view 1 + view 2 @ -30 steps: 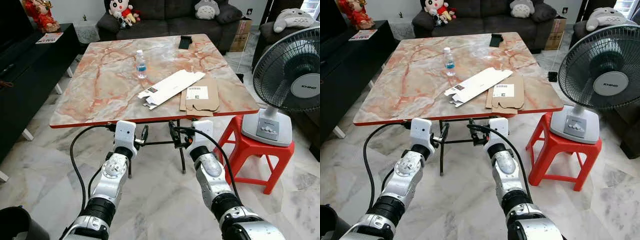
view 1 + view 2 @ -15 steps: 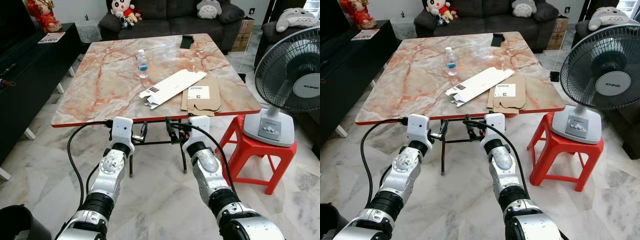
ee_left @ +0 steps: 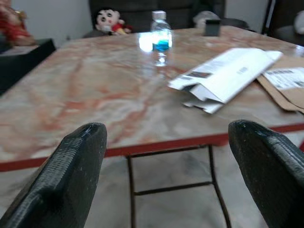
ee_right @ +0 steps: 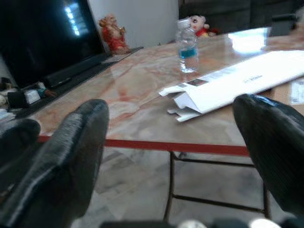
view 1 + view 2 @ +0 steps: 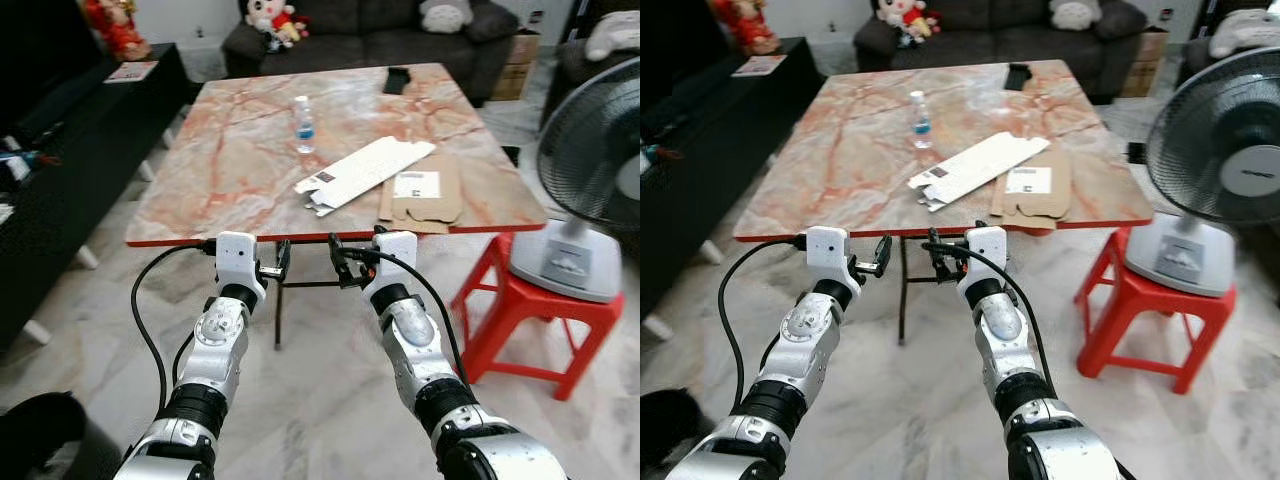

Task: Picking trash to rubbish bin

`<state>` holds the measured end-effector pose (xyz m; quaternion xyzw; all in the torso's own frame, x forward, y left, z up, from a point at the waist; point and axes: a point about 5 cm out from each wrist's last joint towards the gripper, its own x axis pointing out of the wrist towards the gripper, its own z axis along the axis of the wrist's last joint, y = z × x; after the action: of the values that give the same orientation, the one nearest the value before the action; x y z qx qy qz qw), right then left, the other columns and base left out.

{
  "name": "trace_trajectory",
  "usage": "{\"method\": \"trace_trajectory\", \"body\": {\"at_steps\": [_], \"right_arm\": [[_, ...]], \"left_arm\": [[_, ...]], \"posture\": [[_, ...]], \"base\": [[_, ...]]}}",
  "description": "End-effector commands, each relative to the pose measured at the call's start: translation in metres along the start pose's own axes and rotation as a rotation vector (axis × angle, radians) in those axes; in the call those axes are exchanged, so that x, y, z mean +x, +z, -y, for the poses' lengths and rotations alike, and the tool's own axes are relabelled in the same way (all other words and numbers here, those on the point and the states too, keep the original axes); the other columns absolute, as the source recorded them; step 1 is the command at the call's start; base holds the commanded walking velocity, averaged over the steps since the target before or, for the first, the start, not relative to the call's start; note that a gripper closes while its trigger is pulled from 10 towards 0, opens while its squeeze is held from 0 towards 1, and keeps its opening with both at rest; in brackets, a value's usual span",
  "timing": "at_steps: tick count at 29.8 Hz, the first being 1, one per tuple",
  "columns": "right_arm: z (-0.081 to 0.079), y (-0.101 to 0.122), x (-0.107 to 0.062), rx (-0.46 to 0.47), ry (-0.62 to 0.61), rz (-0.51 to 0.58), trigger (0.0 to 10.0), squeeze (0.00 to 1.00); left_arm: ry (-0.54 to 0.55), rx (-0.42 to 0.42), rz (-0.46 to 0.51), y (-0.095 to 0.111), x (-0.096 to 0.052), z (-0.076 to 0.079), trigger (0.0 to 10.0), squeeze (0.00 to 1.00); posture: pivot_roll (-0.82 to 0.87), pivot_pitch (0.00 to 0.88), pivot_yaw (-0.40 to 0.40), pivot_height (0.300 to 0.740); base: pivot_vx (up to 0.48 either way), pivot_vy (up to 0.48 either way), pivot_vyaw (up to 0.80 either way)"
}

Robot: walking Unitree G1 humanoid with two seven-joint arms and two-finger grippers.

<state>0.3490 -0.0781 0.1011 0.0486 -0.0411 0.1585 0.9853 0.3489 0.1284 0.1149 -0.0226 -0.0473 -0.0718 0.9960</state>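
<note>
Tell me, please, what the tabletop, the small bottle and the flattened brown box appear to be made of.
Tabletop: glossy marble or a marble-look surface, pink-veined and reflective. Bottle: clear plastic, judging by its see-through body and blue label. Flattened brown box: plain matte cardboard with a white label.

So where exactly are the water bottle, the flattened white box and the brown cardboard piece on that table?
water bottle (image 5: 304, 124), left eye view, on its blue label.
flattened white box (image 5: 375, 170), left eye view, on the middle of its long panel.
brown cardboard piece (image 5: 440, 205), left eye view, on bare cardboard below its white sticker.
</note>
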Motion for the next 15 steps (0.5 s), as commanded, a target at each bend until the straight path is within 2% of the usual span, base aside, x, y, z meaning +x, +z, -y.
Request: {"method": "trace_trajectory", "body": {"at_steps": [1,8,15], "right_arm": [[-0.0018,0.0023,0.0016,0.009,0.003,0.011,10.0,0.00],[-0.0006,0.0068,0.0033,0.000,0.000,0.028,10.0,0.00],[0.0000,0.0075,0.0018,-0.026,0.011,0.036,10.0,0.00]], "left_arm": [[0.006,0.003,-0.006,0.0013,0.0013,-0.0025,10.0,0.00],[0.011,0.003,0.005,0.0084,0.0066,-0.0035,10.0,0.00],[0.030,0.002,0.010,0.0087,0.0041,-0.0068,10.0,0.00]], "posture": [[0.05,0.000,0.105,0.740],[0.06,0.000,0.086,0.740],[0.05,0.000,0.081,0.740]], "base": [[0.469,0.000,0.00],[0.470,0.000,0.00],[0.470,0.000,0.00]]}}
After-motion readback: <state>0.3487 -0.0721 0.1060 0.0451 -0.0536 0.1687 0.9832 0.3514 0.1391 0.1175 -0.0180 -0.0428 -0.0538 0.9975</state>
